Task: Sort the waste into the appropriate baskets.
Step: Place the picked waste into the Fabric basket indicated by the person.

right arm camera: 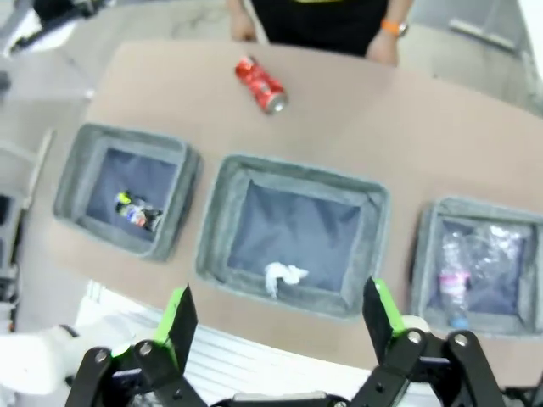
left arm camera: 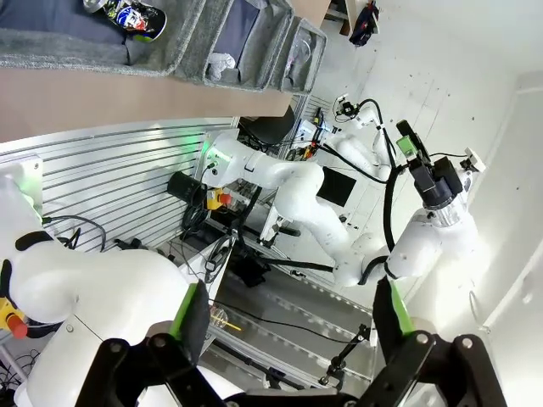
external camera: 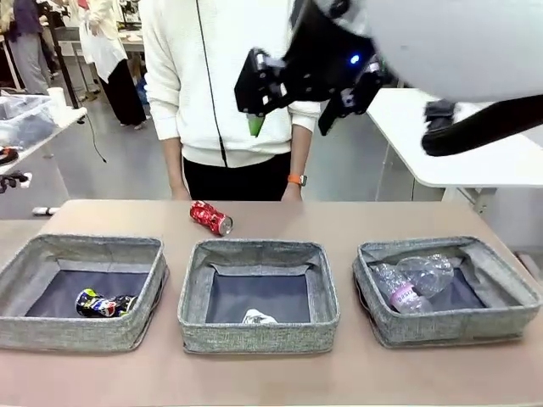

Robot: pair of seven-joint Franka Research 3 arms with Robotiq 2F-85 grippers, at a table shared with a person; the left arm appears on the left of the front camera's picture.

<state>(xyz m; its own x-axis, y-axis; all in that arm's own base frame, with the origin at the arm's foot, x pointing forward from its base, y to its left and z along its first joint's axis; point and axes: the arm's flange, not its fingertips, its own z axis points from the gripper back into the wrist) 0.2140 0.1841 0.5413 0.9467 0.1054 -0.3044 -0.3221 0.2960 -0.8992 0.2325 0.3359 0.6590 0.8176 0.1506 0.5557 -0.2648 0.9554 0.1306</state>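
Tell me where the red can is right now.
In the front view the red can lies on its side on the bare table, beyond the middle basket toward the person, in no basket; the right wrist view shows it there too.

Brown table (external camera: 280, 216) — white side table (external camera: 475, 144) beyond.

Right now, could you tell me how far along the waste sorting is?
Mostly done: the dark can lies in the left basket, the paper wad in the middle basket, both bottles in the right basket. Nothing is in hand; both grippers are open. Left: the red can on the table.
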